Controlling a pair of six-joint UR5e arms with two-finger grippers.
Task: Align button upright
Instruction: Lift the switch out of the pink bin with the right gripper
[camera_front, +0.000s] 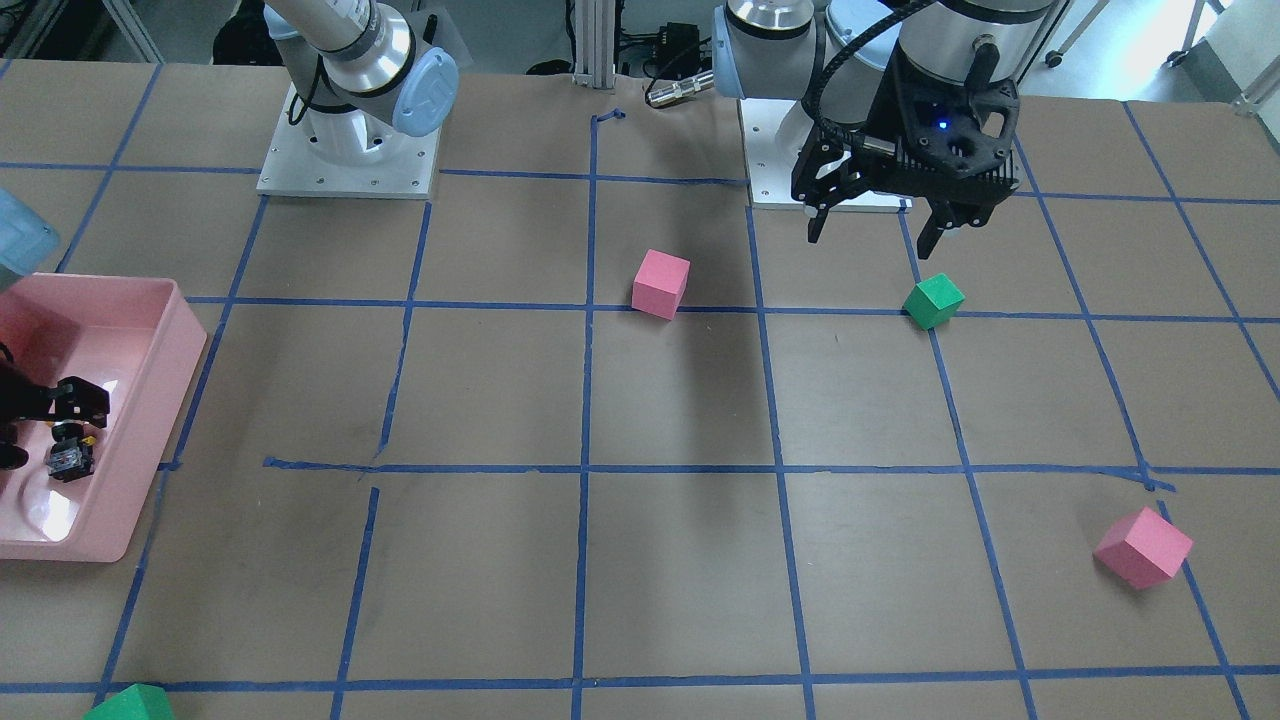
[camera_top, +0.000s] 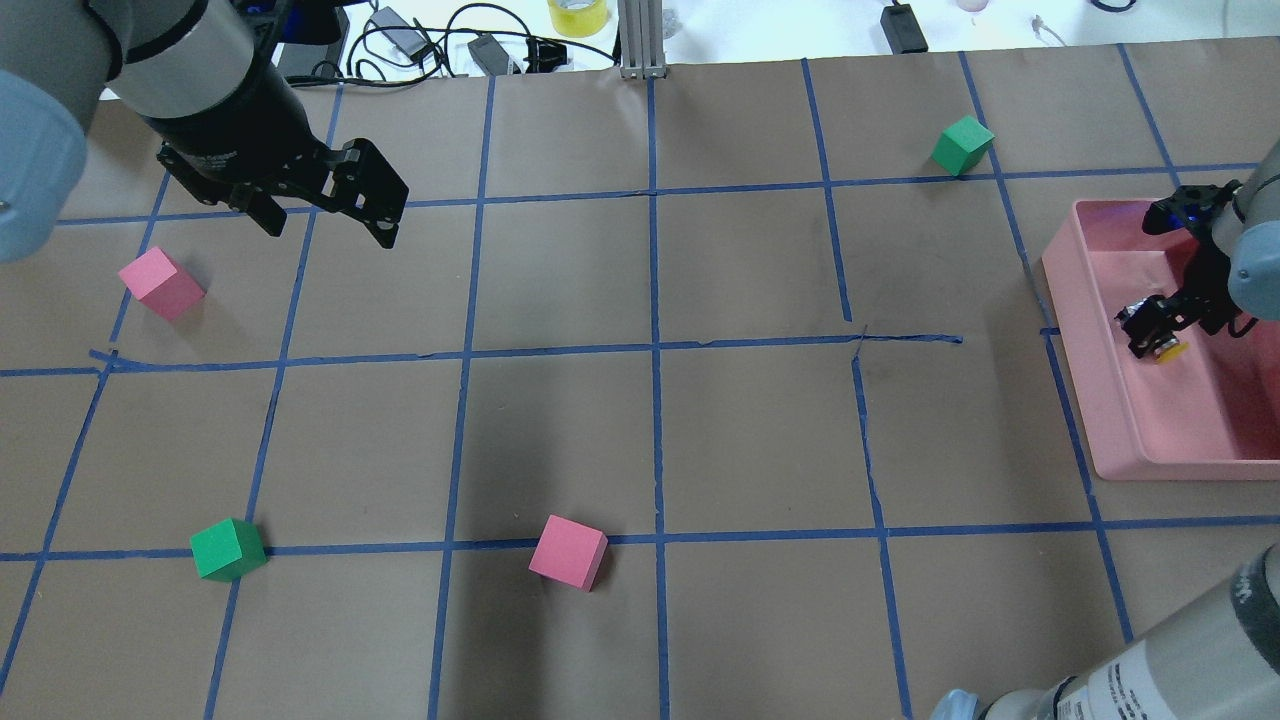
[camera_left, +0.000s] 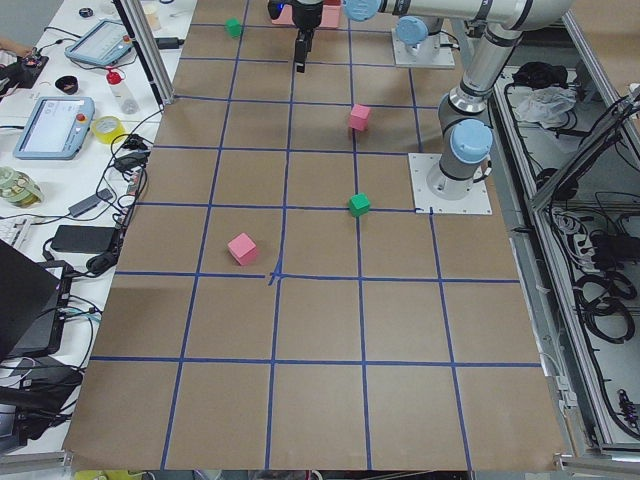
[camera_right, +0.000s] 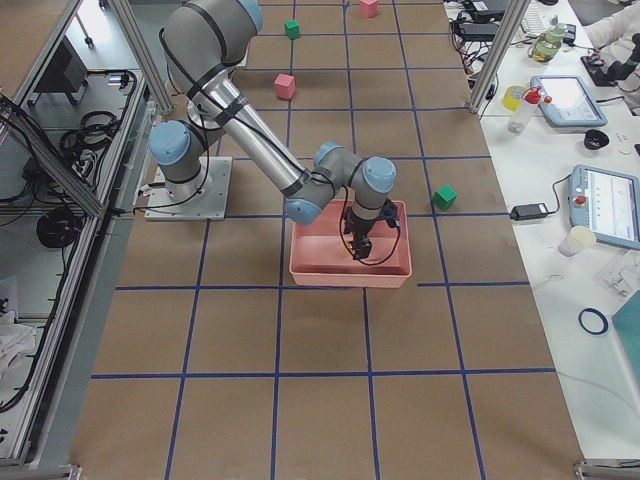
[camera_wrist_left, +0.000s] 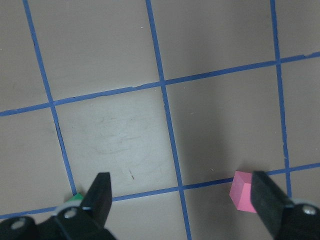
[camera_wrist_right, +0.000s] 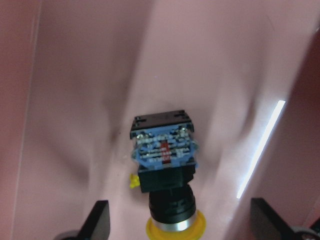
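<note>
Front view first: the button (camera_front: 70, 460) is sitting in the pink tray (camera_front: 140, 480) at the left edge, with the right pincer (camera_front: 62, 428) hanging right over it. The left pincer (camera_front: 872, 243) is hovering spread open and empty at upper right, high above the table. Overhead, the tray is showing at the right edge, and the button is the only loose thing I'm seeing inside it. In the right side view the arm is reaching down into the tray, but it's too small for detail. The left wrist cam is showing nothing between the tips but bare surface (camera_wrist_left: 110, 135) and a pink cube. The right wrist cam is telling the real story: the button is lying on its side, yellow cap toward the bottom of the frame, with the fingers (camera_wrist_right: 97, 220) spread wide on either side and not touching it. So I'm guessing nothing's done yet, and both grabbing it and standing it up are left to do.
</note>
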